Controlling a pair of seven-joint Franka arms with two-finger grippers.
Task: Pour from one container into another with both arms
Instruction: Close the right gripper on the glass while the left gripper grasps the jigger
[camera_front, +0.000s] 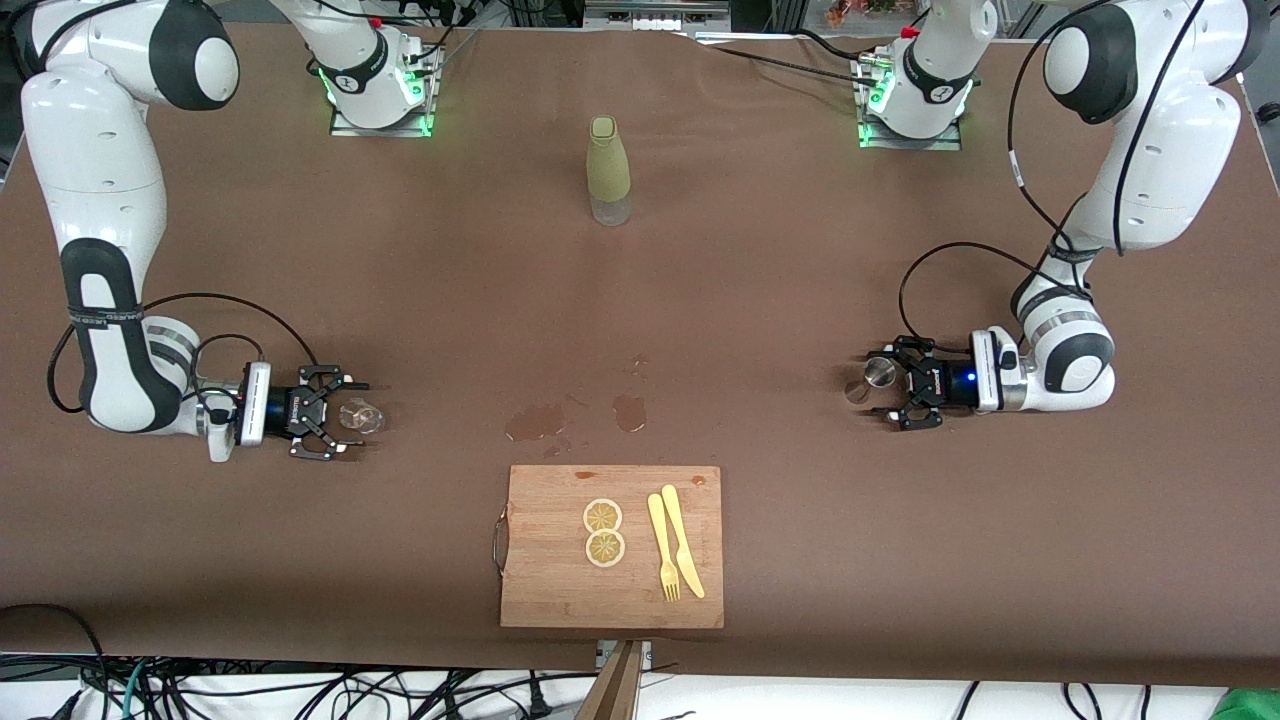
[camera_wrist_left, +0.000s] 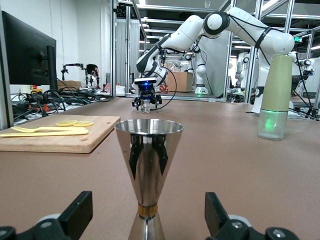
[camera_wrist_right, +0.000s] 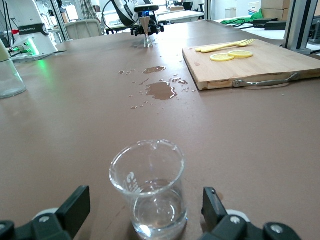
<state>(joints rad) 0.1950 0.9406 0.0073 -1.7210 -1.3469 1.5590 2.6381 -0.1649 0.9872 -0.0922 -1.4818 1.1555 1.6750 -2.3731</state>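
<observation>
**Steel jigger and glass beaker, both bracketed but not yet gripped**

Steel jigger (camera_front: 880, 375) stands between the left gripper's (camera_front: 893, 392) spread jaws; the glass beaker (camera_front: 360, 416) (a little liquid inside) stands between the right gripper's (camera_front: 345, 413) spread jaws. You're at the grasp step: next, pinch both, lift, bring them together. Brown table cover (camera_front: 400, 280) shows spilled puddles (camera_front: 540, 420) near the cutting board (camera_front: 540, 590); lab clutter surrounds.

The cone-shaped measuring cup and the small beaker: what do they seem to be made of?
The measuring cup, standing between the open fingers of the left claw, looks like polished metal, probably steel: its cone mirrors the dark fingers and the room. The beaker, between the open fingers of the right claw, looks like clear glass, perhaps plastic: the table shows through it, and its rim glints.
</observation>
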